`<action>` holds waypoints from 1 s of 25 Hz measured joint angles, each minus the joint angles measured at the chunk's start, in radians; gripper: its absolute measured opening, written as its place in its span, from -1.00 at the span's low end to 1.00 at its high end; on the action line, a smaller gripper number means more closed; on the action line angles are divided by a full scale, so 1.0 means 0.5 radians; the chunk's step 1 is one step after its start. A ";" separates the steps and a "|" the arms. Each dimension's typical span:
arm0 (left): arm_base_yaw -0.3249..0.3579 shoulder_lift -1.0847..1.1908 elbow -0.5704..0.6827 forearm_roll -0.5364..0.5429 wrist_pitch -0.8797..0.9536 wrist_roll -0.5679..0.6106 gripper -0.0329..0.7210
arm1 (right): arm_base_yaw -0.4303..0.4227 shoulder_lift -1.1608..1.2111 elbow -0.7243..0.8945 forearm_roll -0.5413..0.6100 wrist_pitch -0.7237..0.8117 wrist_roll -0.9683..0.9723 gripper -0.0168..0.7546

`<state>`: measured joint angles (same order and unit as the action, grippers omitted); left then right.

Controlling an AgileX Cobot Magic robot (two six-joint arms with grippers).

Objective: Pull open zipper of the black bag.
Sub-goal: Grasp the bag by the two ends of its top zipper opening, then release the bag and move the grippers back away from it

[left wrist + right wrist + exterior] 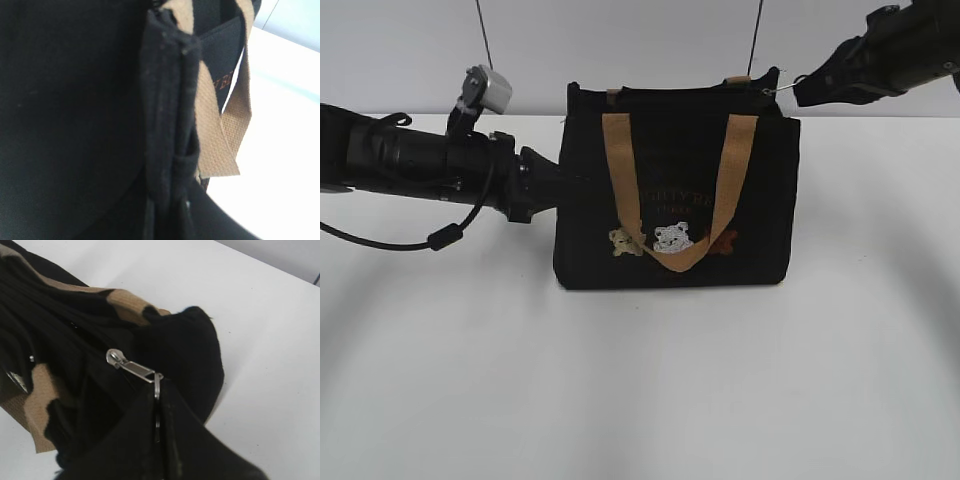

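Small boxy black fabric bag [675, 200] upright mid-table; right end effector [157, 405] clamped on silver zipper ring [157, 385] at one o'clock, left end effector [548, 185] pinching bag's nine-o'clock edge; best pulled steadily along zip line

A robot test lab, by the look: bare white table [640, 400], plain grey wall [410, 50], two black robot arms.

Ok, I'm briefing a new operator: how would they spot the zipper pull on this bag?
Find the black bag on the white table and go to its top right corner. The zipper pull is the small silver tab with a ring there, pinched in the right gripper, unlike the tan straps.
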<state>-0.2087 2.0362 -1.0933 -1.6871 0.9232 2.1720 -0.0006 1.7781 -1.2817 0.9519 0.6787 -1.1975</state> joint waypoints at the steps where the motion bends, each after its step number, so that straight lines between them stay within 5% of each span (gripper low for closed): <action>1: 0.000 0.000 0.000 0.000 0.000 0.000 -0.82 | -0.025 0.000 0.000 -0.005 0.005 0.005 -0.98; 10: 0.000 0.000 0.000 0.000 -0.042 -0.060 -0.82 | -0.062 -0.002 0.000 -0.015 0.043 0.029 -0.96; 12: -0.002 0.000 0.000 -0.003 -0.069 -0.141 -0.75 | -0.062 -0.007 0.000 -0.015 0.085 0.031 -0.81; 14: -0.004 -0.002 0.000 0.002 -0.120 -0.259 -0.54 | -0.062 -0.024 0.000 -0.015 0.141 0.032 -0.50; 19: -0.004 -0.073 0.000 0.072 -0.205 -0.501 0.41 | -0.062 -0.097 0.000 -0.017 0.335 0.034 0.39; 25: -0.004 -0.303 0.000 0.568 -0.306 -1.065 0.63 | -0.062 -0.221 0.000 -0.044 0.569 0.052 0.54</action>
<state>-0.2105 1.8846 -1.0933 -1.4033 0.7701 1.6395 -0.0315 1.6676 -1.2817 0.9299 0.9630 -1.1716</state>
